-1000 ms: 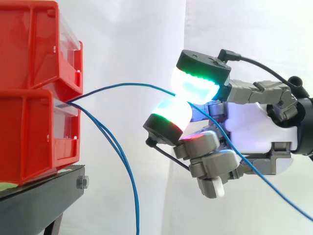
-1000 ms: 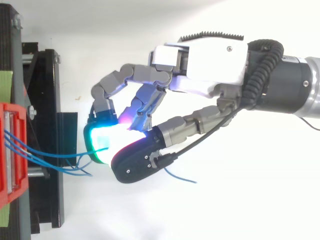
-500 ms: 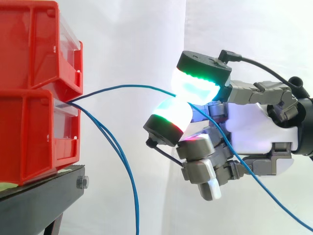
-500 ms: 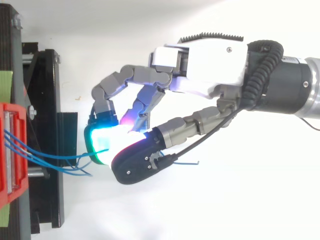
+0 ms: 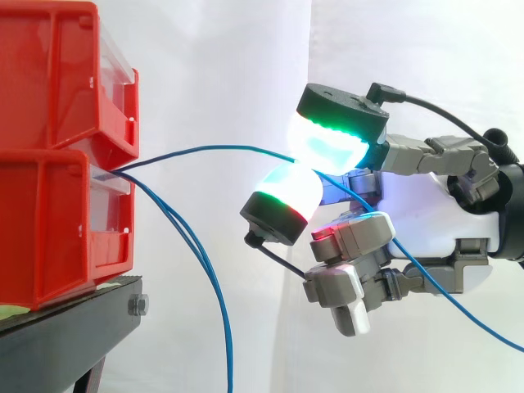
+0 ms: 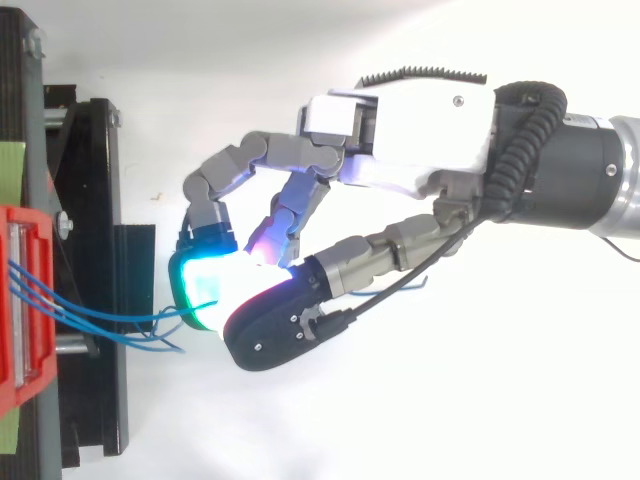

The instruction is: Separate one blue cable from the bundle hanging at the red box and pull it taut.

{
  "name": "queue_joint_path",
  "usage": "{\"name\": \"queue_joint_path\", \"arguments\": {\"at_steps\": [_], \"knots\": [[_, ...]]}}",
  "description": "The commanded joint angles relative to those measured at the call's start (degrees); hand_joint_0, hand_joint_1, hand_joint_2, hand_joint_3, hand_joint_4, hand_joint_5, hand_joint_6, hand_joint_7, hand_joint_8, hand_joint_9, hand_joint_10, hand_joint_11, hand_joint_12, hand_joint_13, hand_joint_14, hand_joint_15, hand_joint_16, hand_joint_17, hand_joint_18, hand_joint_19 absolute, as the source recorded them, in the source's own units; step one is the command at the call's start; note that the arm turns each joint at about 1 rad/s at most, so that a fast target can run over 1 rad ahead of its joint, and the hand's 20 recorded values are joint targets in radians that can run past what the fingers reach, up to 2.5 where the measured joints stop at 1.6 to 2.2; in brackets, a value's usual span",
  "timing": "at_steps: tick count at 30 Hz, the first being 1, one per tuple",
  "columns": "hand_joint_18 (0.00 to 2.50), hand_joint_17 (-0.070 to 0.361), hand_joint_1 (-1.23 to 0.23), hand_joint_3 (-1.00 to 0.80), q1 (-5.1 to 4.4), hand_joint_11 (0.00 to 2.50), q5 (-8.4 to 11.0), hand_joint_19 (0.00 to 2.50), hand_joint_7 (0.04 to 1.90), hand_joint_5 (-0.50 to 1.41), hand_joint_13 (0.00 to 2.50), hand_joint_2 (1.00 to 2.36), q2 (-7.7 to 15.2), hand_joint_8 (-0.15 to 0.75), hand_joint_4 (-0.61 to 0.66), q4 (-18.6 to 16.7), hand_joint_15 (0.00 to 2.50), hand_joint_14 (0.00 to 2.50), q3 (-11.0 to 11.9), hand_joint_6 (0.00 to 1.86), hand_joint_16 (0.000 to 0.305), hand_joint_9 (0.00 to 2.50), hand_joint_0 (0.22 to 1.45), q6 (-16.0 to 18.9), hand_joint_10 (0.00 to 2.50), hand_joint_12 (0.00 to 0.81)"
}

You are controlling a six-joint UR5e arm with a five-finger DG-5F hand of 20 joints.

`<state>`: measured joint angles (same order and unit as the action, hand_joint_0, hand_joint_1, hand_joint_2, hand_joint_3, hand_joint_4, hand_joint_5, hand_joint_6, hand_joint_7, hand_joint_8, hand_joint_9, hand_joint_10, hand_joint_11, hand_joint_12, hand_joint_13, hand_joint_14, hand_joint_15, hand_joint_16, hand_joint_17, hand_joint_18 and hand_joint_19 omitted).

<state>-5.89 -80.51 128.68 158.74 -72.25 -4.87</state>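
**One cable pinched, span bowed**

Side view. Two red bins [image 5: 49, 164] were stacked at left on a black stand [image 5: 74, 327], with a white curtain [image 5: 229, 65] behind. Blue cables came out of the gap between the upper and lower bin, at their right face.

One cable [image 5: 205, 148] rose from that gap and ran right in a shallow upward bow, not a straight line. It ended in the hand [image 5: 426, 213]. The hand sat right of the bins, well apart from them and about level with the gap.

Two pads [image 5: 332, 139] were closed together on the cable. The upper one glowed green and cyan. The one below and left of it glowed white with a green and red rim. The cable was clamped where they met. The other fingers were curled under the palm, and I could make out nothing held in them. Past the pinch the cable ran down and right across the palm and off the right edge, low.

The loose cables [image 5: 209, 278], two at least, left the same gap and curved down and right. They hung to the bottom edge between stand and hand, clear of the pads.

Top view. The hand [image 6: 400, 125] reached in from the right, its pads meeting just right of the stand [image 6: 95, 250]. Blue strands fanned from the bin at left toward the pads. I could not tell there which strand was the pinched one.
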Motion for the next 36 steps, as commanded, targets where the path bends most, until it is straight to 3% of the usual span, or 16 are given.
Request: {"name": "queue_joint_path", "arguments": {"at_steps": [1, 5, 7, 10, 11, 12, 15, 16, 20, 21, 24, 36], "knots": [[0.85, 0.114, -0.62, -0.21, 0.0, 1.77, 0.0, 0.84, 1.16, -0.19, 1.0, 1.02, 0.0, 0.284, 0.08, 0.1, 1.27, 0.02, 0.0, 0.86, 0.051, 1.21, 0.62, 0.0, 0.09, 0.394], [0.91, 0.113, -0.62, -0.21, 0.0, 1.75, -0.09, 0.92, 1.15, -0.19, 1.11, 1.02, 0.0, 0.271, 0.08, -0.1, 1.68, 0.01, 0.0, 0.86, 0.05, 1.16, 0.62, 0.0, 0.49, 0.371], [0.94, 0.113, -0.62, -0.21, 0.0, 1.73, -0.09, 0.98, 1.15, -0.19, 1.1, 1.02, 0.0, 0.274, 0.08, -0.1, 1.76, 0.19, 0.0, 0.86, 0.05, 1.13, 0.62, 0.0, 0.69, 0.372], [0.97, 0.111, -0.62, -0.21, 0.0, 1.68, 0.0, 1.05, 1.15, -0.19, 1.02, 1.02, 0.0, 0.279, 0.09, 0.1, 1.68, 0.7, 0.0, 0.87, 0.049, 1.1, 0.63, 0.0, 0.99, 0.378], [0.98, 0.111, -0.62, -0.21, 0.0, 1.66, 0.0, 1.06, 1.14, -0.19, 1.01, 1.02, 0.1, 0.279, 0.09, 0.0, 1.67, 0.75, 0.0, 0.87, 0.049, 1.09, 0.63, 0.0, 1.03, 0.375], [1.0, 0.11, -0.62, -0.21, 0.0, 1.67, -0.09, 1.1, 1.15, -0.19, 0.97, 1.02, 0.0, 0.287, 0.09, 0.1, 1.62, 0.99, -0.2, 0.87, 0.049, 1.09, 0.63, 0.0, 1.08, 0.379], [1.07, 0.107, -0.62, -0.21, 0.0, 1.68, -0.18, 1.21, 1.13, -0.19, 0.93, 1.02, 0.0, 0.286, 0.09, -0.1, 1.55, 1.37, -0.6, 0.87, 0.048, 1.08, 0.63, 0.0, 1.15, 0.38], [1.1, 0.106, -0.62, -0.21, 0.0, 1.63, -0.18, 1.26, 1.14, -0.19, 0.9, 1.02, 0.0, 0.289, 0.09, -0.1, 1.51, 1.58, -0.6, 0.87, 0.047, 1.06, 0.63, 0.0, 1.31, 0.387], [1.23, 0.097, -0.62, -0.22, 0.0, 1.66, -0.26, 1.47, 1.13, -0.19, 0.83, 1.02, 0.0, 0.292, 0.1, -0.1, 1.5, 2.04, -0.6, 0.87, 0.043, 1.04, 0.63, 0.0, 1.39, 0.384], [1.29, 0.094, -0.62, -0.22, 0.0, 1.66, -0.26, 1.55, 1.13, -0.19, 0.81, 1.02, 0.0, 0.294, 0.1, -0.1, 1.49, 2.22, -0.6, 0.87, 0.042, 1.03, 0.63, 0.0, 1.46, 0.393], [1.35, 0.09, -0.62, -0.22, 0.0, 1.61, -0.35, 1.68, 1.12, -0.19, 0.77, 1.02, 0.0, 0.3, 0.11, -0.1, 1.51, 2.45, -0.6, 0.87, 0.04, 0.99, 0.64, 0.0, 1.67, 0.393], [1.35, 0.089, -0.65, -0.18, 0.0, 1.55, -0.18, 1.71, 1.11, -0.19, 0.71, 1.02, 0.1, 0.299, 0.08, -0.1, 1.58, 2.5, -0.6, 0.87, 0.04, 0.93, 0.64, 0.2, 1.95, 0.407]]}}
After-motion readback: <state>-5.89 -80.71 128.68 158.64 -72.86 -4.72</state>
